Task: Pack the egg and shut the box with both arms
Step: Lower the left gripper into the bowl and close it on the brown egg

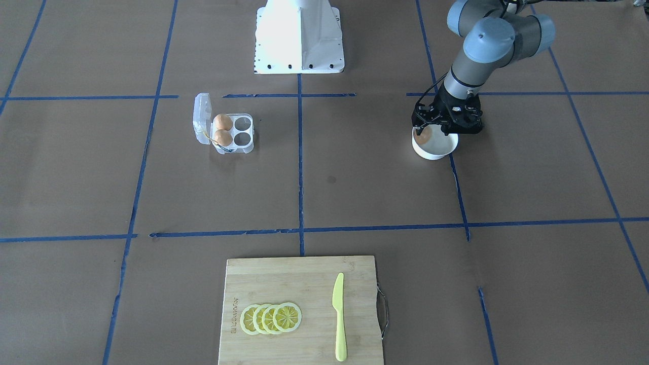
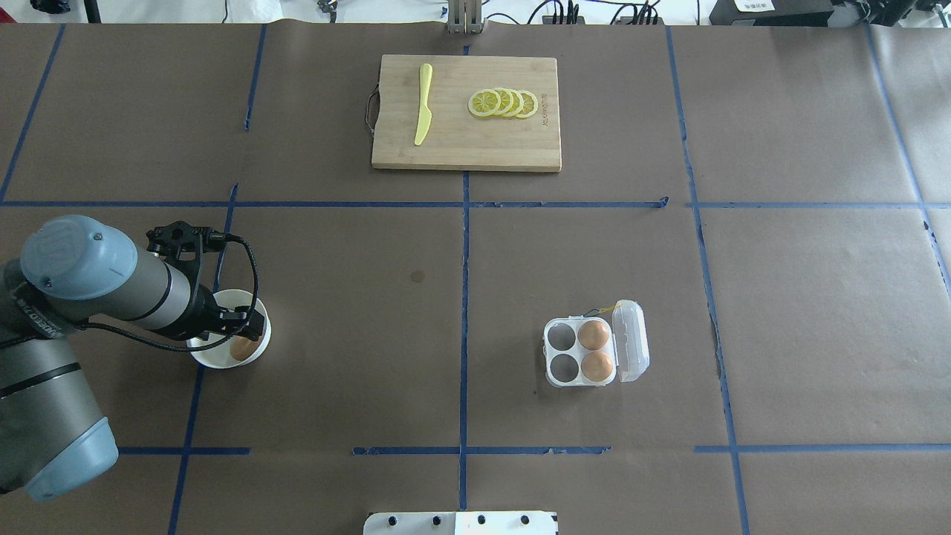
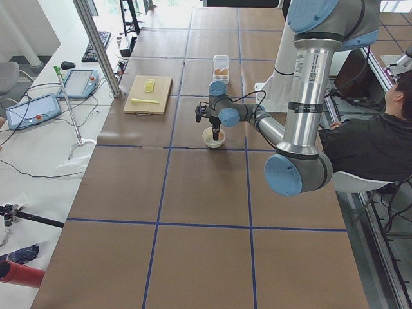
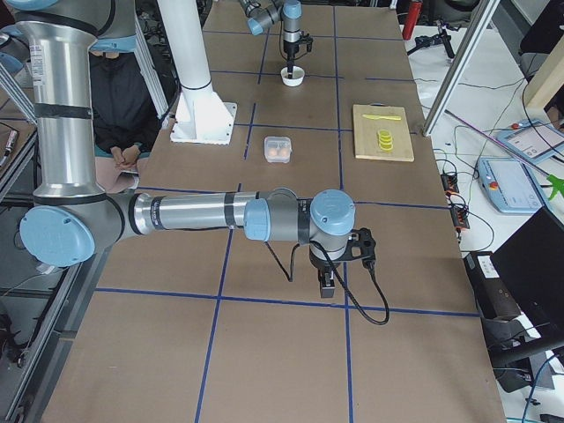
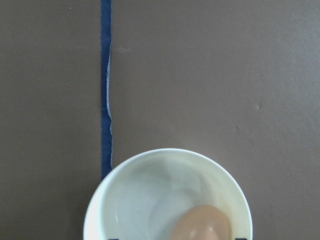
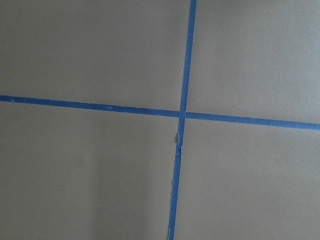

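Three eggs showed in all. In the overhead view, the egg [image 2: 244,348] still to be packed lay in a white bowl [image 2: 202,360] at the left, toward that bowl's right side. The other two eggs [image 2: 594,334] sat in the box [image 2: 553,351] right of centre.

A cutting board [image 2: 466,145] lay at the far edge, mid-table. It carried a yellow knife [image 2: 423,104] on its left part and a row of overlapping lemon slices [image 2: 504,102] on its right, all well apart from bowl and box.

Between bowl and box stretched brown table paper [image 2: 356,312] crossed by blue tape lines [image 2: 464,297]. The bowl sat on one such line. The box's two left cells, those nearer the bowl, stood unfilled, with its eggs in the two right cells. Its clear lid [image 2: 632,340] was swung out on the right side. The robot's white base [image 2: 461,523] sat at the near edge.

The left arm [image 2: 111,286] came in from the left with its wrist bent downward. The left gripper [image 2: 239,332] pointed down into the bowl, just over the egg. Its jaws stood spread wider than the egg and did not clamp it.

In the right-end view the right arm [image 4: 189,214] reached high over the table. The right gripper [image 4: 324,286] pointed down above a tape crossing, well apart from the box. Whether its jaws were parted could not be told.
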